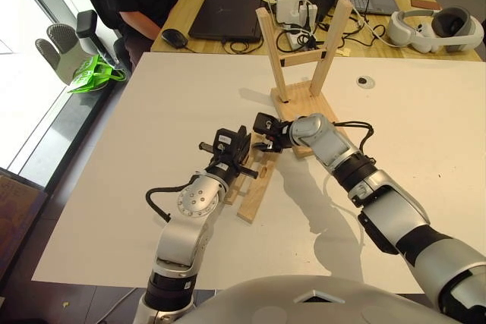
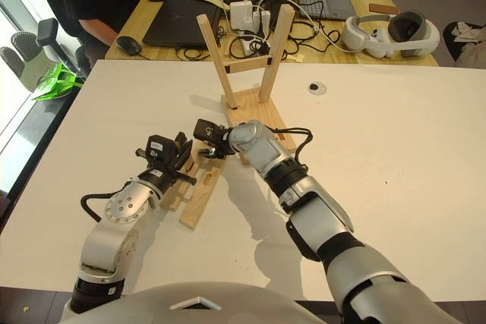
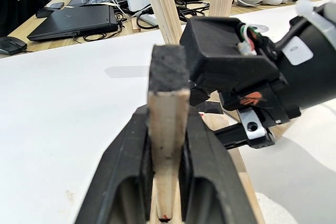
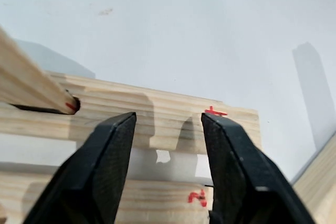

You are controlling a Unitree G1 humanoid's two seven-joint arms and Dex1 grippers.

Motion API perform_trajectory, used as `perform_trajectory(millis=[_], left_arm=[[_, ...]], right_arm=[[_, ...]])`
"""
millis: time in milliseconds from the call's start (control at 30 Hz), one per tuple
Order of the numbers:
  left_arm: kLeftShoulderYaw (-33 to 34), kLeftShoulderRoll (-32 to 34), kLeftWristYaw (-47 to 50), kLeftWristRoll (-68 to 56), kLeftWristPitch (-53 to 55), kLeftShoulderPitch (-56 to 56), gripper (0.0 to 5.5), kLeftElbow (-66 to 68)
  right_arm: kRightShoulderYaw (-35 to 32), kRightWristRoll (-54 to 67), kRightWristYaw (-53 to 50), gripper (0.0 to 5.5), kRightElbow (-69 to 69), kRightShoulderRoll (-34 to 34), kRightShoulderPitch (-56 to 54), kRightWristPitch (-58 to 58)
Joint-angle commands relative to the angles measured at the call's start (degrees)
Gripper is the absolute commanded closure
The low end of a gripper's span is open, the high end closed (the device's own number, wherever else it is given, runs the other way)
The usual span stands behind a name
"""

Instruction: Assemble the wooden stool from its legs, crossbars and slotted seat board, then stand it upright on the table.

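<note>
Wooden leg (image 3: 168, 124) between left gripper (image 1: 232, 151) fingers

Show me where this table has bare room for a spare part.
Free: the table's right side, between the right arm and the small black disc; also its left side, out to the edge. Crowded: the middle, where the left gripper and right gripper meet over the loose frame beside the half-built stool.

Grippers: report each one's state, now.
Left gripper: jaws shut on a wooden piece.
Right gripper: jaws open, holding nothing.
</note>
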Motion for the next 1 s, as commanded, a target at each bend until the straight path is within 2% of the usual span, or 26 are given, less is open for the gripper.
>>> perform_trajectory(millis=[33, 267, 467, 500, 533, 667, 833, 1000], left_arm=[[-0.89, -0.66, 1.88, 2.01, -3.47, 2.11, 5.1, -2.85], [-2.22, -0.88, 1.76, 2.05, -2.68, 6.6, 5.1, -5.04], [-2.01, -0.96, 1.19, 2.13, -3.26, 4.83, 5.1, -3.74], [-2.08, -0.7, 0.95, 2.36, -3.62, 4.32, 4.74, -3.31], [-2.13, -0.48, 0.73, 2.54, -3.7, 3.92, 4.73, -3.02], [-2.3, -0.25, 0.14, 2.85, -3.51, 2.83, 4.06, -2.67], [0.41, -0.91, -0.21, 0.86, -0.68, 0.01, 4.06, -6.18], [4.58, -1.21, -0.62, -1.91, 5.52, -10.45, 4.06, -11.74]], right_arm=[[0.26, -2.14, 0.13, 3.17, 3.75, -0.54, 2.51, 2.92], [-1.05, -2.21, 0.39, 3.17, 3.88, -0.32, 2.94, 3.59], [-1.13, -2.46, 0.35, 3.17, 3.57, 0.06, 3.38, 3.68], [-1.11, -2.48, 0.41, 3.17, 3.51, 0.11, 3.39, 3.63], [-1.11, -2.46, 0.48, 3.17, 3.42, 0.14, 3.4, 3.57], [-1.16, -2.37, 0.56, 3.17, 3.03, 0.15, 3.52, 3.45], [-1.39, -2.26, 0.39, 3.17, 2.83, 0.16, 3.76, 3.49], [-1.69, -2.31, 0.25, 3.17, 3.07, 0.25, 3.86, 3.54]])
